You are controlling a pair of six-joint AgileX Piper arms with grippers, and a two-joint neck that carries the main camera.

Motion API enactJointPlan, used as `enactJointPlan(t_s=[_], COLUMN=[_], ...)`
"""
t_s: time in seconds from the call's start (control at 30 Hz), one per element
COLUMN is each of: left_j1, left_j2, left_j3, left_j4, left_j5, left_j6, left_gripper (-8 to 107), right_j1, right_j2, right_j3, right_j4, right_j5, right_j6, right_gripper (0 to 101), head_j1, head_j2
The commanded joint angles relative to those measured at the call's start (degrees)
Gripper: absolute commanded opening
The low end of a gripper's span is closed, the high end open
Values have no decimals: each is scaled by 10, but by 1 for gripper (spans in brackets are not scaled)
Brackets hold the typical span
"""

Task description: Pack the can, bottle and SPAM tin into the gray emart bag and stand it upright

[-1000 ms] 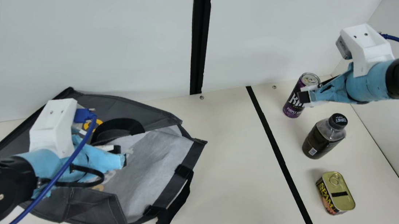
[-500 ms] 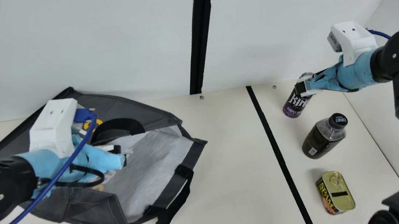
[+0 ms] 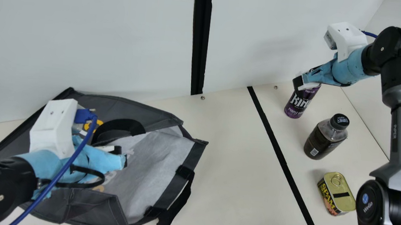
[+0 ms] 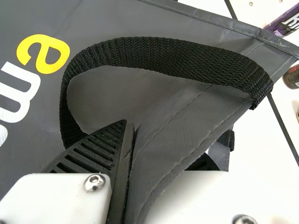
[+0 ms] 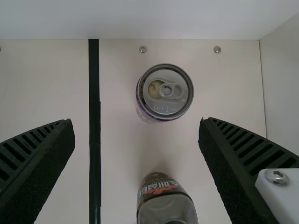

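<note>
- My left claw [image 3: 122, 155] pinches a fold of the gray emart bag [image 3: 154, 167], its dark panel running between my two ribbed fingers, just beside the black handle [image 4: 163, 56].
- The bag lies flopped over toward the far left corner of the surface [image 3: 228, 166], its pale lining showing on the side toward the right edge.
- My right claw [image 3: 301, 83] is spread wide over the can [image 3: 298, 105]; in my right wrist view the can's lid lies beyond my fingertips, apart from both.
- The can stands upright near the surface's far edge, toward the far right corner.
- The bottle [image 3: 324, 141] stands near the can, farther from the far edge.
- The SPAM tin [image 3: 341, 196] sits lid up, nearer to me than the bottle.
- A black stripe [image 3: 280, 157] runs across the surface between the bag and these three.
</note>
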Motion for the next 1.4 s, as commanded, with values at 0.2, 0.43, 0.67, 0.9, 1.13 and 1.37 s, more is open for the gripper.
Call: enactJointPlan(t_s=[0.2,0.43,0.67,0.9,1.13,1.37], left_j1=[0,0,0,0,0,0], left_j2=[0,0,0,0,0,0], left_j3=[0,0,0,0,0,0], left_j4=[0,0,0,0,0,0], left_j5=[0,0,0,0,0,0], left_j6=[0,0,0,0,0,0], left_gripper=[-8,-8,-8,-8,-8,-8], right_j1=[1,2,2,1,2,1], right_j2=[46,79,107,133,152,164], right_j3=[-40,-71,-91,-104,-111,-119], right_j4=[0,-8,-13,-13,-7,-4], right_j5=[1,1,1,1,1,1], right_j6=[6,6,4,3,-1,-10], right_gripper=[95,95,95,95,82,35], head_j1=[-13,-13,-13,-13,-13,-13], head_j2=[0,0,0,0,0,0])
